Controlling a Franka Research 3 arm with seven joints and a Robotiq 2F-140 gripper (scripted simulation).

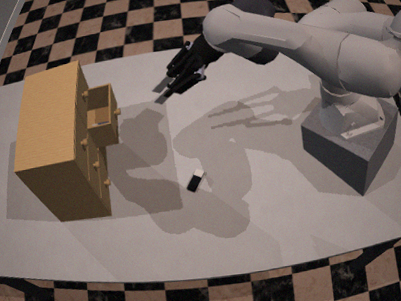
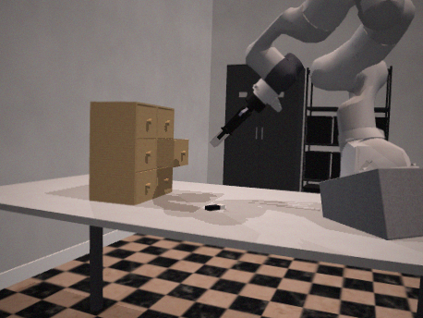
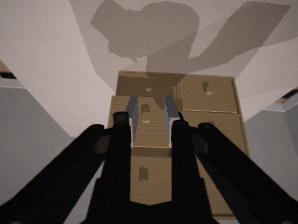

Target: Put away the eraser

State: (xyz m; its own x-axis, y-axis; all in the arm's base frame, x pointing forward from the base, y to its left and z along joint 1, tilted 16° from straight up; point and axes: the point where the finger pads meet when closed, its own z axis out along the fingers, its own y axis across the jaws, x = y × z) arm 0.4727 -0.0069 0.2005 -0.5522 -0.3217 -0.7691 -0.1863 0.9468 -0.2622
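Note:
The chest (image 1: 49, 114) (image 2: 113, 152) stands upright at the table's left. One middle-row drawer (image 1: 103, 135) (image 2: 177, 147) (image 3: 120, 104) is pulled partway out and looks level; the other drawers look shut. A small pale item (image 1: 100, 123) shows inside it against the side wall, too small to identify surely. The loose eraser (image 1: 195, 180) (image 2: 213, 207), black with a white end, lies on the table in front of the chest. My gripper (image 1: 157, 96) (image 2: 215, 140) (image 3: 151, 106) is partly open and empty, in the air before the open drawer and apart from its knob (image 3: 146, 114).
The arm's grey base block (image 1: 339, 146) (image 2: 356, 199) stands on the table (image 1: 147, 255) (image 2: 42, 205) at the right. The chest's other knobs stick out from its front beside the open drawer. A dark cabinet (image 2: 263, 162) and a shelf stand in the background beyond the table.

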